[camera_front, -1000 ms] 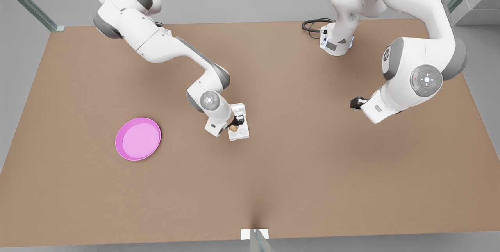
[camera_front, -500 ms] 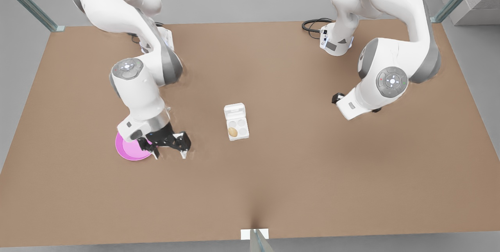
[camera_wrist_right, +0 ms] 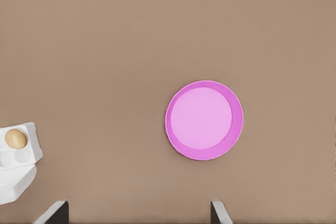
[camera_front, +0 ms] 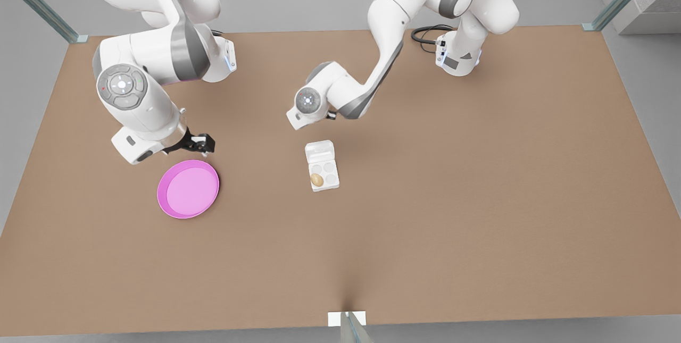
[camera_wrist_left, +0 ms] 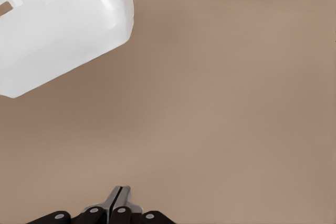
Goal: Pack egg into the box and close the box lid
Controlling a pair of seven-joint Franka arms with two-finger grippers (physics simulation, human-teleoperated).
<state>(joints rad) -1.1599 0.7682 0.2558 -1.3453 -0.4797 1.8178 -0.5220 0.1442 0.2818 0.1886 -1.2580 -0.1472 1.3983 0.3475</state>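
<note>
White thin plastic, the box lid [camera_front: 319, 150] looks light and stiff. It stands open on the far side of the box [camera_front: 325, 189], mid-tabletop, with the fragile egg [camera_front: 317, 179] seated in a near well. A push at its free edge should swing it. The left gripper [camera_wrist_left: 119, 189], fingers pressed together, hovers just beyond the lid. The right gripper [camera_front: 201, 143], spread wide, waits by the pink plate [camera_front: 162, 192].

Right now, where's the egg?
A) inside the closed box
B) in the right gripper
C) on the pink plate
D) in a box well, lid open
D: the egg sits in a well of the box, with the box lid lying open. The right gripper is open near the pink plate, and the left gripper is shut near the lid.
</note>
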